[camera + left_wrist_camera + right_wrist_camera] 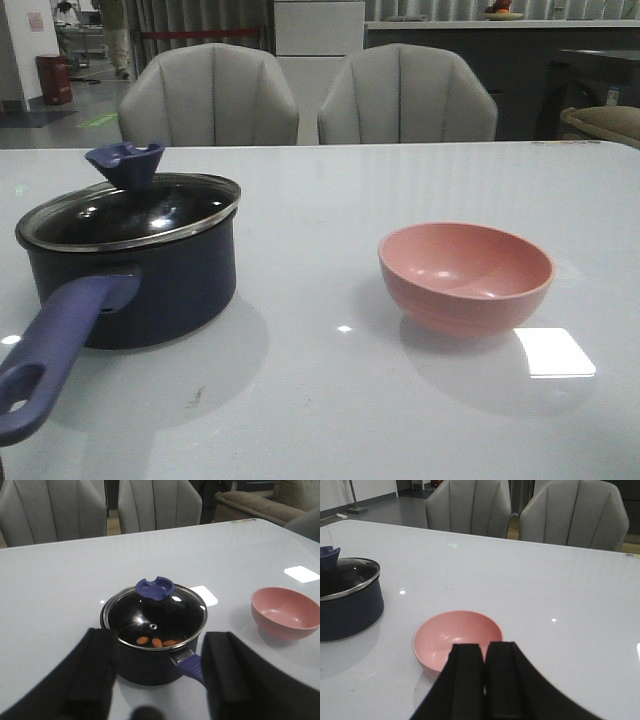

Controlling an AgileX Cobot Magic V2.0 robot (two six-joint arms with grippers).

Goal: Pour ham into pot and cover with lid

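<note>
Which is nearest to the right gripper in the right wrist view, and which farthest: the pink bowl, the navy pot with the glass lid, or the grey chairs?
From the right gripper, which is shut:
1. Pink round bowl, empty, just beyond the fingertips.
2. Dark navy pot under its clear glass lid, farther off to one side.
3. Grey padded chairs, behind the table's far edge.

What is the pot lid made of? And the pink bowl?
The lid looks like clear glass: the ham shows through it. Its rim looks like shiny metal, and the blue knob is probably plastic. The bowl is smooth, matte pink, likely plastic, possibly ceramic.
</note>
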